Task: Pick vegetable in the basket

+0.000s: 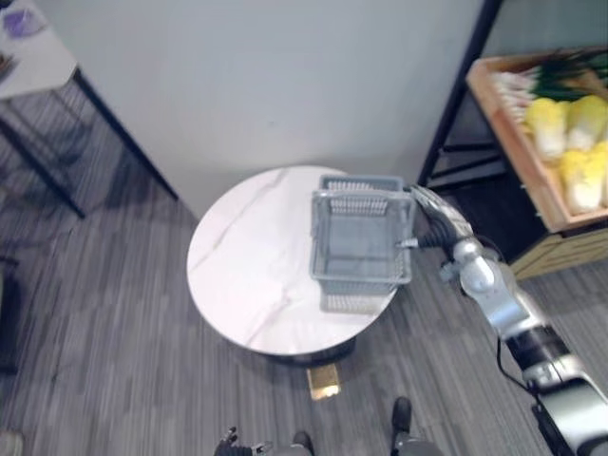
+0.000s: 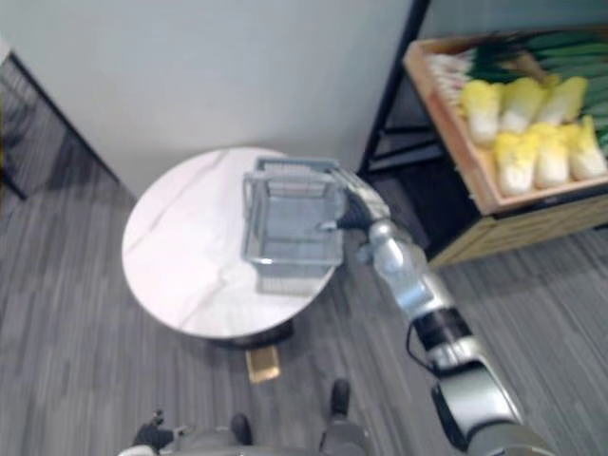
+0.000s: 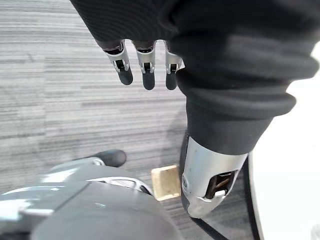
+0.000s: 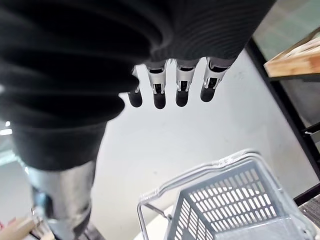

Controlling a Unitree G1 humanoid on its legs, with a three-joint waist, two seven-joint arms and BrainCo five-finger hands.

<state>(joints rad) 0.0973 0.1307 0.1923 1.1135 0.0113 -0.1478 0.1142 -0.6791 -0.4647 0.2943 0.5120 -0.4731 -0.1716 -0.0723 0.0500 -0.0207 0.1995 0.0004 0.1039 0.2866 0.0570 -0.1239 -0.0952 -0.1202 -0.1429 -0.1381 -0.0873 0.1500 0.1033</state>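
At the far left, a side table (image 1: 43, 62) stands clear of the work. Low beside the robot hangs the left hand (image 3: 148, 67), fingers relaxed over the floor and holding nothing.

Next comes the round table (image 1: 247, 275), marble-topped, with the grey basket (image 1: 361, 281) sitting on its right part. The basket looks empty, and its long axis seems to run away from the robot, the handles folded down.

Just beside the basket's right wall is the right hand (image 1: 435, 220) – fingers straight and released, nothing in them. Whether the thumb touches the rim I cannot tell.

Further right, well apart from the basket, a wooden crate (image 1: 513, 142) rests on a shelf and holds the vegetables. The pale yellow cabbages (image 1: 548, 125) lie side by side, long axes running from the back of the crate to the front, white stalk ends apparently toward the near edge. Behind them the green onions (image 2: 532, 52) lie crosswise, white ends pointing left.

By my reading the picking has not yet begun – no vegetable is in hand or in the basket. The next move calls for swinging the right hand rightward to the crate and closing across a cabbage's narrow width, square to its long axis, before carrying it left over the basket rim.
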